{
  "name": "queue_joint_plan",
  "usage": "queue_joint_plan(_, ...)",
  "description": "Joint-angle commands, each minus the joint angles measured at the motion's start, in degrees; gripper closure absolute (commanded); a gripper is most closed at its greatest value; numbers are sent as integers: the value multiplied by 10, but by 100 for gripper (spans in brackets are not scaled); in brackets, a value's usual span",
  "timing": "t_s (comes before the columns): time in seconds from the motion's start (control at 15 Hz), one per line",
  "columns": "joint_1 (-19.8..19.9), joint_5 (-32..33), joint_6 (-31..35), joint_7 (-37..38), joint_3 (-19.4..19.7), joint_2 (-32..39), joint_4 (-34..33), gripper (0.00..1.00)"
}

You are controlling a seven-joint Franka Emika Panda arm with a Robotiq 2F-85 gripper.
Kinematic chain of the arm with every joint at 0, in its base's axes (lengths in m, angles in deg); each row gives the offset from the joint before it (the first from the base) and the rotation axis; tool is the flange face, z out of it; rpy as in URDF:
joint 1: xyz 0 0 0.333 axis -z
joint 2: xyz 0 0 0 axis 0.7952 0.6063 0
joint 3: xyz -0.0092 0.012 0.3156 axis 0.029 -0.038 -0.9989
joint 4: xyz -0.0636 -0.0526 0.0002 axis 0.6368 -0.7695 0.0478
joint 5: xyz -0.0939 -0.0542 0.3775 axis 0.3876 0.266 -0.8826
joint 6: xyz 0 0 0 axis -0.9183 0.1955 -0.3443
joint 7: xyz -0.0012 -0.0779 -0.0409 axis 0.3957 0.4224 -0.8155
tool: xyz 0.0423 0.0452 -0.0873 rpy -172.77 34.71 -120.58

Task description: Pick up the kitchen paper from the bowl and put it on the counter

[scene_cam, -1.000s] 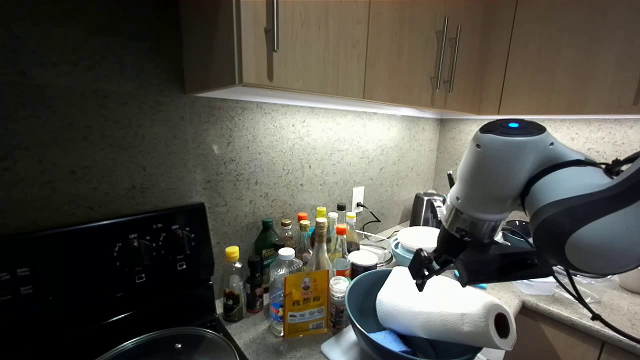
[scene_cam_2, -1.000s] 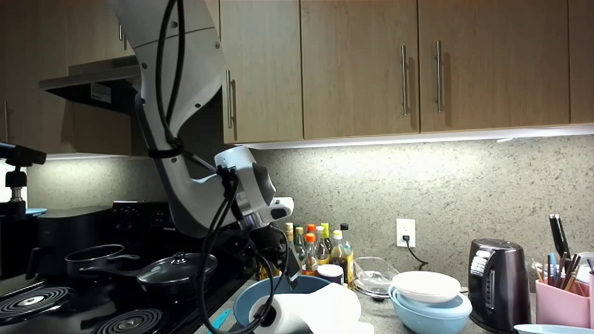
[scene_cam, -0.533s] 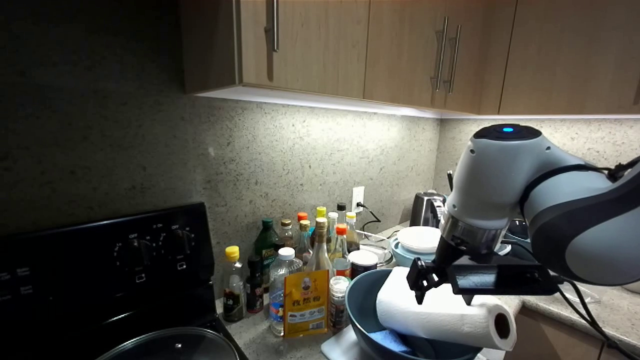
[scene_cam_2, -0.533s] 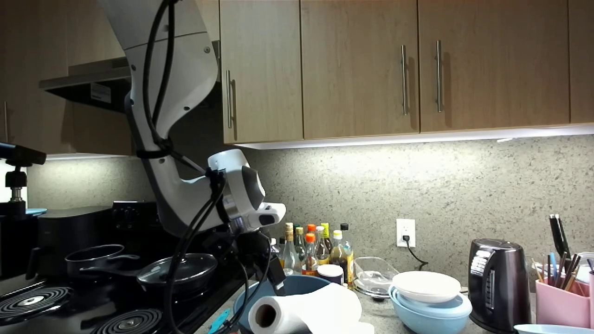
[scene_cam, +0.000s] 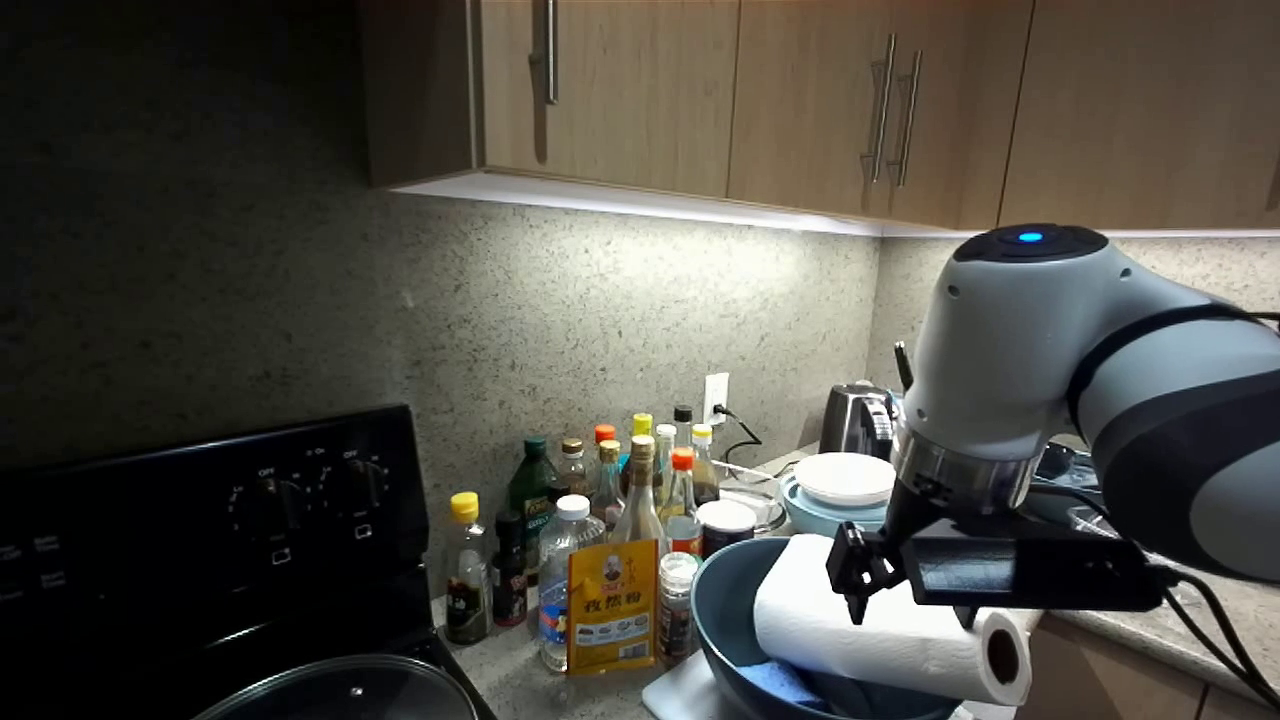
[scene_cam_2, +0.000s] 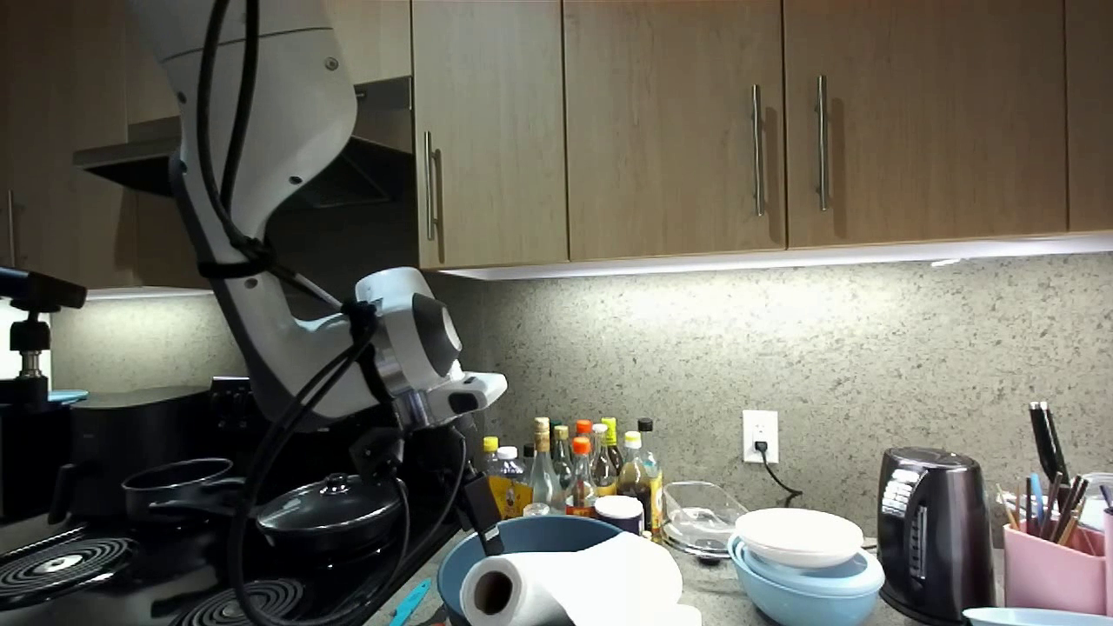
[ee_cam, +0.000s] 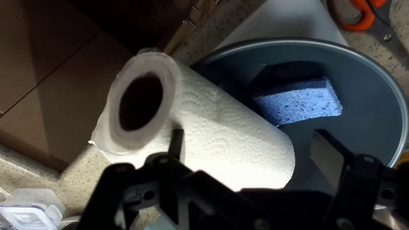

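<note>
The kitchen paper [scene_cam: 850, 635] is a thick white roll lying tilted in the dark blue-grey bowl [scene_cam: 722, 600], its hollow end jutting past the rim. It also shows in the other views [scene_cam_2: 600, 578] [ee_cam: 223, 127]. My gripper [scene_cam: 911, 612] is open above the roll. In the wrist view, one finger of the gripper [ee_cam: 252, 145] overlaps the roll near its hollow end; I cannot tell whether it touches. The other finger is beyond the roll's far end, over the bowl's inside [ee_cam: 367, 92]. The counter [scene_cam_2: 713, 587] is speckled beige-grey around the bowl.
A blue sponge [ee_cam: 300, 102] lies in the bowl. Several bottles [scene_cam: 640, 500] and a yellow packet [scene_cam: 612, 605] stand beside it. Stacked white and light-blue bowls [scene_cam_2: 804, 565], a kettle [scene_cam_2: 935, 530] and scissors [ee_cam: 380, 28] are on the counter. The black stove [scene_cam_2: 156, 582] adjoins it.
The open gripper has moved level over the roll towards its hollow end. The arm has shifted towards the stove side in an exterior view. The roll's hollow end has dipped very slightly.
</note>
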State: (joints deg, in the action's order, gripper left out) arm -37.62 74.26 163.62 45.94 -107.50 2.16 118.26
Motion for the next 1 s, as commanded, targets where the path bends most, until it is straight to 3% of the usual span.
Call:
queue_joint_plan(0.0,-17,-57,-26,3,-14,-45,33,0)
queue_joint_plan(0.07,-81,-66,-30,4,45,-52,38,0)
queue_joint_plan(0.33,-125,-92,-30,1,80,-68,52,0)
queue_joint_plan(0.4,-127,-70,-27,0,86,-42,31,0)
queue_joint_plan(0.93,-137,-68,0,14,102,-46,50,0)
